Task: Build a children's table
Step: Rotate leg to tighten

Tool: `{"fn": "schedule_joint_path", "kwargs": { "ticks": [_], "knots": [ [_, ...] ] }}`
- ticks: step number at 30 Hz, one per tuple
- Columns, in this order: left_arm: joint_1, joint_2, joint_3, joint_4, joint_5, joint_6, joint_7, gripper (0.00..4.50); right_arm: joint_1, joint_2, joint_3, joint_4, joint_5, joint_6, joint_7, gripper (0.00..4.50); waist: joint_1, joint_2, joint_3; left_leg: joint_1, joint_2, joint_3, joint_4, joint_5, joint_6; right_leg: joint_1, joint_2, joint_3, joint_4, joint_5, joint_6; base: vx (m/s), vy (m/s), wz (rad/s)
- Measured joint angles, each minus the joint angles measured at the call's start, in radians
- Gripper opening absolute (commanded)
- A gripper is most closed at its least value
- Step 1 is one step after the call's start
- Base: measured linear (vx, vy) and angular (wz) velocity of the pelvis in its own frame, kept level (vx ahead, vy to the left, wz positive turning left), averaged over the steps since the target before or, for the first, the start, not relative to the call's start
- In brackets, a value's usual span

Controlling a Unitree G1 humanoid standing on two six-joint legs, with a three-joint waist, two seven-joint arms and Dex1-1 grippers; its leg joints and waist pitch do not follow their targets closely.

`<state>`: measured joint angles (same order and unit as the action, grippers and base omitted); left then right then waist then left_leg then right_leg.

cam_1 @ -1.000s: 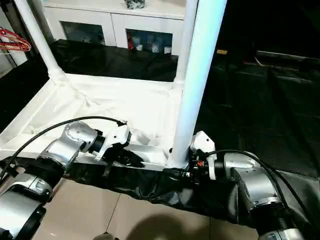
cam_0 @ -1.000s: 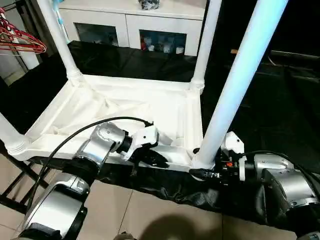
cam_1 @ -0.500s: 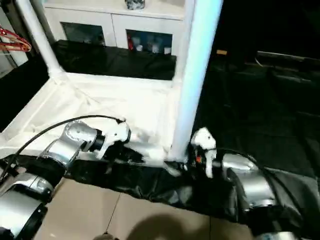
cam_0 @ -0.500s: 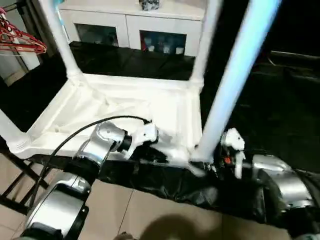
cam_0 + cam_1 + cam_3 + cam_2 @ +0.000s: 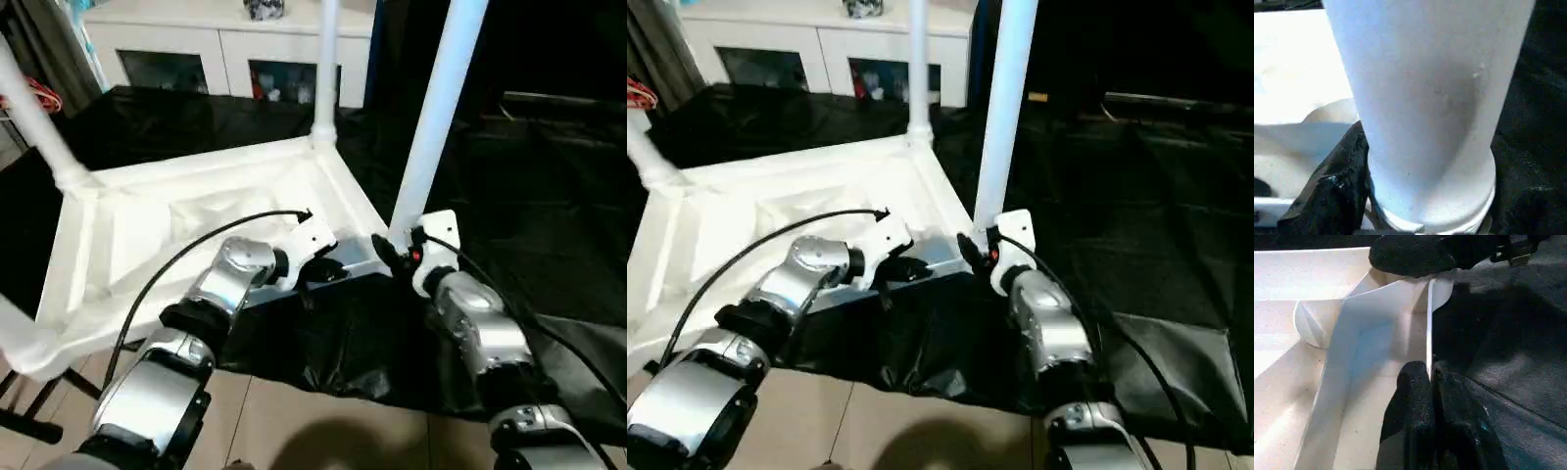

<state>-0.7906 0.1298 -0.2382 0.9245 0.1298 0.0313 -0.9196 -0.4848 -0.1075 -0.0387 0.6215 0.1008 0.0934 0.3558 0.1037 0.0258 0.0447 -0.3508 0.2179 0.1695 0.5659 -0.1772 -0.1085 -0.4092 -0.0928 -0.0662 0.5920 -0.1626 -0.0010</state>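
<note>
Turned now, the table top sits at a slant on the black-covered desk. A second ago its near edge ran straight across in front of the robot. The near leg has come along with it and stands more toward the middle.

It lies upside down, ribbed side up. Another leg stands in the far corner, and one more rises at the left. The white cabinet is behind.

The left gripper has its two black fingers pressed together, pinching the thin near rim of the top. The right gripper is at the foot of the near leg, where it goes into its corner socket. One black finger touches the leg's base. I cannot tell if this gripper is squeezing or spread.

I think the robot is swinging the whole table round, so the legs look mostly in.
</note>
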Motion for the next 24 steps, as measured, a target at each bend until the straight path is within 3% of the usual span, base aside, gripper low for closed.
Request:
{"fn": "schedule_joint_path", "kwargs": {
  "ticks": [6, 10, 24],
  "knots": [
    [0.001, 0.005, 0.002, -0.001, 0.000, -0.009, -0.025, 0.00, 0.005, -0.011, 0.003, 0.000, -0.001, -0.016, 0.054, 3.76, -0.001, 0.000, 0.000, 0.000, 0.000, 0.000, 0.000, 0.000, 0.000, 0.000, 0.000, 0.000, -0.001, 0.000, 0.000, 0.000, 0.000, 0.00],
    [0.026, 0.045, -0.008, -0.036, -0.019, -0.033, -0.129, 0.00, 0.039, -0.091, 0.053, -0.033, 0.002, -0.039, 0.245, 3.84, -0.001, 0.000, 0.000, -0.001, 0.000, 0.000, -0.001, 0.000, 0.000, -0.001, 0.000, 0.000, -0.001, -0.002, -0.001, 0.000, 0.000, 0.00],
    [0.064, 0.180, -0.053, -0.092, -0.058, -0.090, -0.470, 0.00, 0.161, -0.322, 0.201, -0.243, 0.086, -0.016, 0.802, 3.84, 0.038, -0.002, 0.001, -0.001, 0.005, 0.002, 0.001, 0.000, 0.001, 0.000, 0.000, -0.001, 0.001, -0.003, -0.002, 0.000, 0.000, 0.00]
  ]
}}
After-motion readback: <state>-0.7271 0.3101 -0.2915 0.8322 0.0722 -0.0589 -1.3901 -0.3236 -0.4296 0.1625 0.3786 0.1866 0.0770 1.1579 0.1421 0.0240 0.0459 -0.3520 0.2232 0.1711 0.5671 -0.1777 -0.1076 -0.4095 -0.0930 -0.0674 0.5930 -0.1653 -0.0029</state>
